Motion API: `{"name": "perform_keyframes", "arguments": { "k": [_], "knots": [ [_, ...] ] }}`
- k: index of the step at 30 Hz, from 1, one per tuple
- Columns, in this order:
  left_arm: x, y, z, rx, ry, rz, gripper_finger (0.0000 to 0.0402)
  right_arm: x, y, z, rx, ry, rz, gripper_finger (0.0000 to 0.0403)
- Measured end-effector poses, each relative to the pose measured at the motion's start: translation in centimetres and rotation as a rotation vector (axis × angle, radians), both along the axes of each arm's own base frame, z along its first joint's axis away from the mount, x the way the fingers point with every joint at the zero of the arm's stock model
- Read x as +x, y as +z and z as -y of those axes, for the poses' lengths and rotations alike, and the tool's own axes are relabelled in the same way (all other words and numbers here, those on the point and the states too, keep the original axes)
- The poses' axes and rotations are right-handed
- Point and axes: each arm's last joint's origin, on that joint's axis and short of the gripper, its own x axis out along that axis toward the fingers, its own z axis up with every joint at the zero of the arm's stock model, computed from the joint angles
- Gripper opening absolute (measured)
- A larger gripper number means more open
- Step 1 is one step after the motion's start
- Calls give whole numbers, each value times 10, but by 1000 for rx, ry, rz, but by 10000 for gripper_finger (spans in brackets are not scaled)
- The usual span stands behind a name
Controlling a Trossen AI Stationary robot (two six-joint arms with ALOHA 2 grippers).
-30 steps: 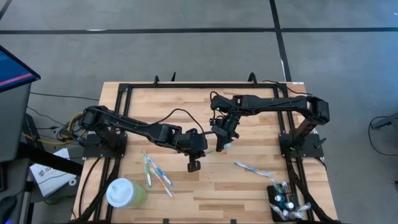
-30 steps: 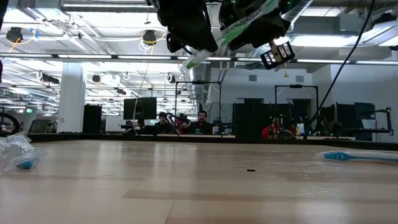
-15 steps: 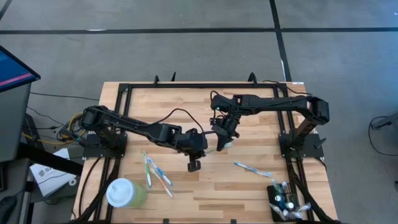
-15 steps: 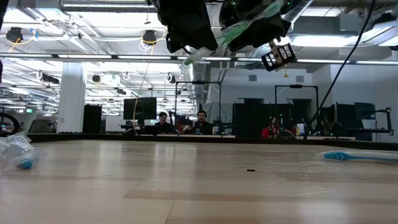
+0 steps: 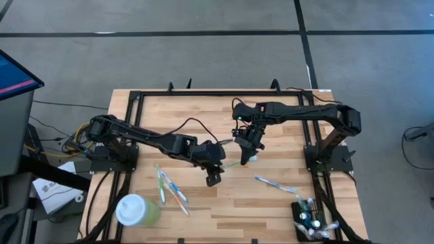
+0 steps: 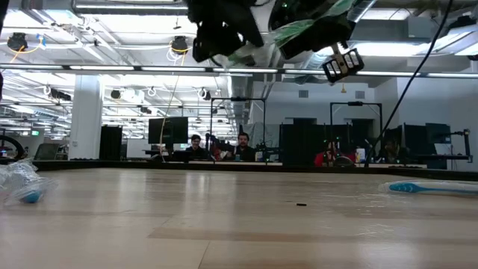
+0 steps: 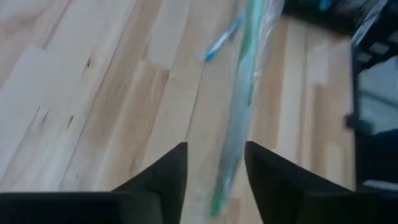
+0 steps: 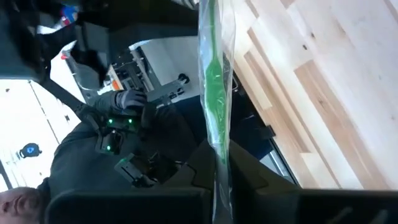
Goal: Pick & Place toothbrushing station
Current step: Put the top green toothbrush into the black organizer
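**A:** Where is the toothbrushing station?

**B:** In the high view the toothbrushing station (image 5: 310,220) sits at the table's near right corner, a small black holder with a few brushes standing in it, well apart from both grippers.

**A:** And the grippers?

**B:** Both hang above the middle of the wooden table (image 5: 285,146), close to each other. The right gripper (image 5: 246,150) has its jaws clamped on a green toothbrush in a clear wrapper (image 8: 213,118); the right wrist view shows the wrapper pinched between the two dark fingers (image 8: 242,171). The left gripper (image 5: 218,161) is just beside it, and its fingers (image 7: 163,177) stand parted, with the wrapped brush running through the gap (no contact can be made out there).

**A:** What else is on the table?

**B:** A pale green cup with a white lid (image 5: 135,210) at the near left corner, a few loose toothbrushes (image 5: 171,186) near it, and a blue toothbrush (image 5: 274,184) lying between the grippers and the station. In the low view, people (image 6: 218,146) sit at desks far behind the table.
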Motion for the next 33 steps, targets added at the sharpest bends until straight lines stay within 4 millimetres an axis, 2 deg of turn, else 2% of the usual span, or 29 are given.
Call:
{"name": "perform_keyframes", "arguments": {
  "k": [7,11,16,20,26,33],
  "knots": [
    [-12,26,-2,-14,45,81,200,-28,14,8,-31,-12,-61,21],
    [-23,43,-6,22,91,135,207,-50,25,10,-79,-12,-97,15],
    [-37,54,-11,59,139,176,203,-78,48,7,-202,19,-175,11],
    [-45,49,-15,78,180,167,197,-100,73,4,-334,48,-258,26],
    [-48,37,-16,52,209,157,191,-119,110,-6,-396,-16,-175,8],
    [-50,22,-16,28,233,137,192,-136,125,-21,-390,-62,-185,23]
  ]
}}
